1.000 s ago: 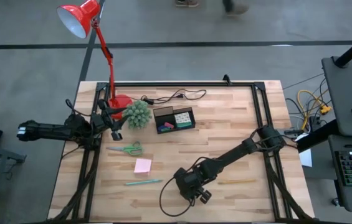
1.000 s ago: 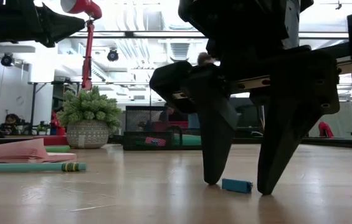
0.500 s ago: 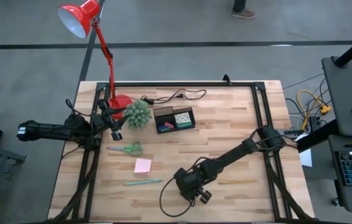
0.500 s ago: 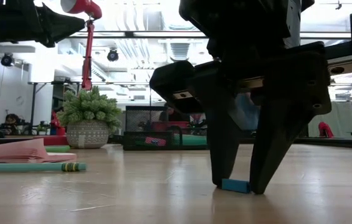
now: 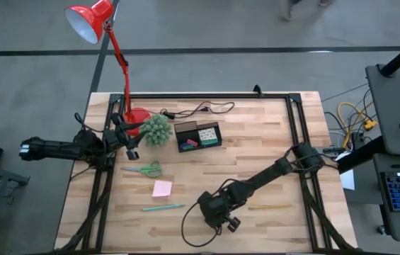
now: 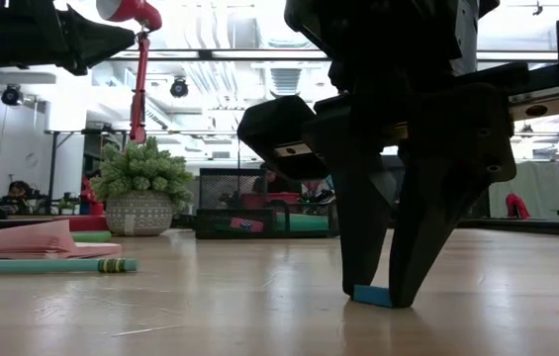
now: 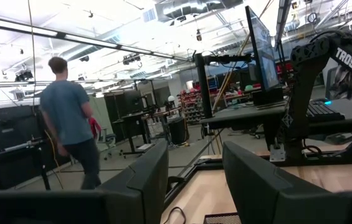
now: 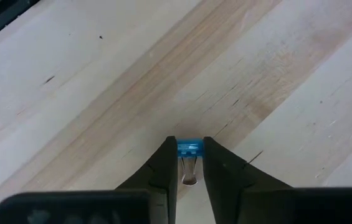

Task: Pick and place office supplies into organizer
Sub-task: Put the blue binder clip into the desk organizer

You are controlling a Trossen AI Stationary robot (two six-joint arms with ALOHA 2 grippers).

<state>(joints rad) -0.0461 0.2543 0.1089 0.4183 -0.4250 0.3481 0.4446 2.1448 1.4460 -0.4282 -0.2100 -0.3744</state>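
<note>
My right gripper (image 5: 222,221) stands near the table's near edge, fingers pointing down, shut on a small blue clip (image 8: 188,148) that also shows in the low view (image 6: 370,296). The black organizer (image 5: 199,135) sits toward the far side with small coloured bits inside. The green-handled scissors (image 5: 145,170), the pink sticky pad (image 5: 162,188), the slim green pen (image 5: 163,207) and the thin yellowish stick (image 5: 269,207) lie flat on the wood. My left gripper (image 5: 132,145) waits open at the left side, above the table near the plant. My right gripper pinches the blue clip by its two opposite sides (image 8: 188,147) between the two fingers (image 8: 165,163), at their free ends. The fingers come from above, pointing down. The clip's underside rests on the table (image 6: 370,300), and a silvery wire part lies between the fingers.
A red desk lamp's base (image 5: 136,117) and a spiky green ball plant (image 5: 156,129) stand left of the organizer, with a black cable (image 5: 200,110) behind it. Black frame rails (image 5: 295,127) run along both sides of the table. A person walks in the room beyond (image 7: 70,134).
My right gripper's fingers have drawn together around the blue clip, from standing well apart on either side of it to touching it. The clip has stayed on the table at about the same spot. The left arm has kept still.
</note>
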